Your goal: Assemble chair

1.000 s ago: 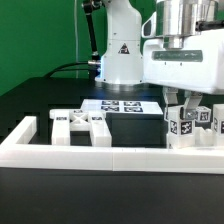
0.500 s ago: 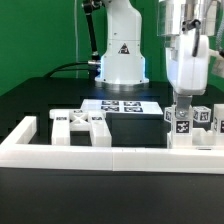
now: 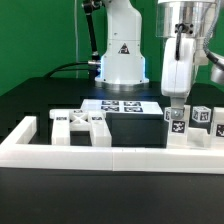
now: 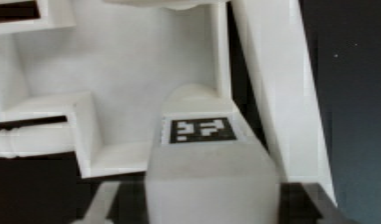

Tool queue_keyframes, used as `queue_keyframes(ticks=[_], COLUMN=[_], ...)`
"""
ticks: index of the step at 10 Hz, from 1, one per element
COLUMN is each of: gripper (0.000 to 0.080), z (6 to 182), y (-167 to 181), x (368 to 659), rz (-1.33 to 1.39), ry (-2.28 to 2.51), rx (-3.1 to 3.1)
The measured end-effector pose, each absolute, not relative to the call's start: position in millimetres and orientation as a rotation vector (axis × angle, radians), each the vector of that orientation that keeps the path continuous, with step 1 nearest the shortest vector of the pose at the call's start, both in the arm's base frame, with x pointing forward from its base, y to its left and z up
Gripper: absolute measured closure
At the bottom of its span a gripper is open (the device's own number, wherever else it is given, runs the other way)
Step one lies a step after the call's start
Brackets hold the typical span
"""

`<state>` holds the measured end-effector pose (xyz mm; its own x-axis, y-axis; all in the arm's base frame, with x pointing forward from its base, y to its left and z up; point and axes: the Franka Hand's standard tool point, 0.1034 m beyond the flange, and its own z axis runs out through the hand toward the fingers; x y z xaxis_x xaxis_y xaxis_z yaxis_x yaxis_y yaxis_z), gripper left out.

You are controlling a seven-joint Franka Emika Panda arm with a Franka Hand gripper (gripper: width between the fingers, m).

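In the exterior view my gripper (image 3: 176, 98) hangs at the right, shut on a white chair piece (image 3: 175, 123) that carries a square tag and stands upright just behind the white border frame (image 3: 100, 152). The wrist view shows that same piece (image 4: 208, 150), tag up, running between my fingers (image 4: 109, 197). A second tagged chair piece (image 3: 201, 117) stands close by on the exterior view's right. More white chair parts (image 3: 82, 122) lie at the left. A large blocky white part (image 4: 98, 90) shows beyond the held piece in the wrist view.
The marker board (image 3: 122, 105) lies flat at the back, in front of the robot base (image 3: 120, 55). The middle of the table is bare. The frame's long white bar (image 4: 276, 70) runs beside the held piece.
My wrist has turned about its axis and shifted slightly toward the exterior view's left, taking the held piece with it. The grip has stayed shut.
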<state>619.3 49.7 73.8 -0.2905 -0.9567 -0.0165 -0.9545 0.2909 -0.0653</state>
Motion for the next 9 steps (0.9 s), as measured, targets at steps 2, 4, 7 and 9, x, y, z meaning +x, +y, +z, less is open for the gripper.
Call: queue_keyframes(ticks=[2, 4, 7, 9], gripper=[0.0248, 0.018, 0.0151, 0.015], z=[73.5, 89.6, 106.2, 107.5], y=[50, 53, 55, 54], x=[619, 622, 618, 614], rz=[-0.068, -0.078, -0.075, -0.07], ry=[2.467, 2.323, 2.086, 2.05], rx=[-1.858, -2.002, -2.232, -2.266])
